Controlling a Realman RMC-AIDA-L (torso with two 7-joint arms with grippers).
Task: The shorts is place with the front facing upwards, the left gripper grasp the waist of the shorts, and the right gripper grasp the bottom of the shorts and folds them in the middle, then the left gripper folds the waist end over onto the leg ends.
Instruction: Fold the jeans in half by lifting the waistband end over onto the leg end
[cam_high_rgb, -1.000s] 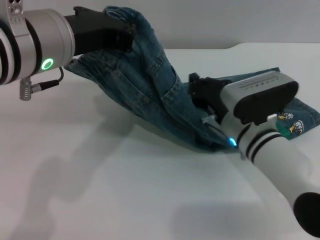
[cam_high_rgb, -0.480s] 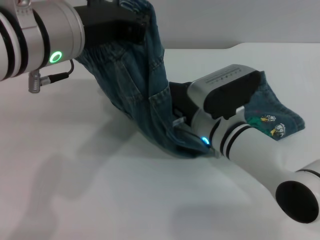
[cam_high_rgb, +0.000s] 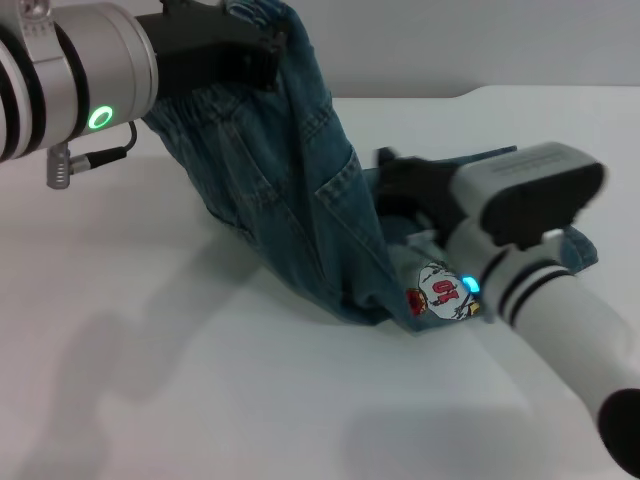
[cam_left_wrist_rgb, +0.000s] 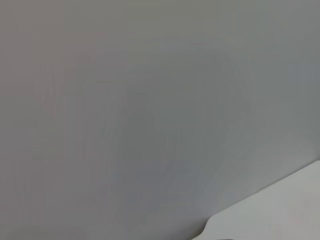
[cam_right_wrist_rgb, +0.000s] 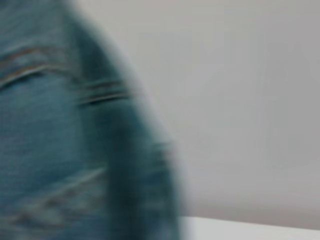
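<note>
- We see the left gripper (cam_high_rgb: 265, 50), at ten o'clock, fingers clamped on the shorts (cam_high_rgb: 290, 190).
- The cartoon print (cam_high_rgb: 437, 292) carries legible red characters.
- We cannot tell the finger state of the right gripper (cam_high_rgb: 392, 175), at three o'clock.

Camera arrangement: one head view, two wrist views.

The head camera looks forward and down over the white tabletop (cam_high_rgb: 200, 380) toward its far edge, showing both arms and the shorts (cam_high_rgb: 290, 190). The left wrist camera faces a plain grey wall, catching only a tabletop corner (cam_left_wrist_rgb: 280, 210). The right wrist camera sits very close to the shorts' denim (cam_right_wrist_rgb: 60, 140), which it shares with the head view.
</note>
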